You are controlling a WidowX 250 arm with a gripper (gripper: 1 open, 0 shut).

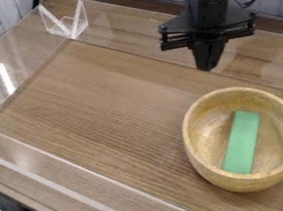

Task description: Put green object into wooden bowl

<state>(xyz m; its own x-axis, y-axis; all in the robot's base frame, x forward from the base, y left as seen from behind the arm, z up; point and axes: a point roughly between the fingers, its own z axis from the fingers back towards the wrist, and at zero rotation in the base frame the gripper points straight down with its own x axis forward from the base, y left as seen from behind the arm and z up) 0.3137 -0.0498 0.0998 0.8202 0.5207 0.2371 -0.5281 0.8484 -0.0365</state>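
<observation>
Green object (245, 142), flat elongated bar, lies inside wooden bowl (202, 140), angled along bowl floor. Bowl round, shallow, thick-rimmed, light tan with visible grain, at right near corner of wood-grain tabletop (90, 105). Clear acrylic walls (21, 51) edge tabletop. Black gripper (211, 61) closed, empty, pointing down, behind bowl, apart from it.

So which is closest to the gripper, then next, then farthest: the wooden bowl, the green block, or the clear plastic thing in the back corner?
From the gripper:
1. Wooden bowl, just below it, front right.
2. Green block, lying inside the bowl.
3. Clear plastic thing, far back left corner.
</observation>
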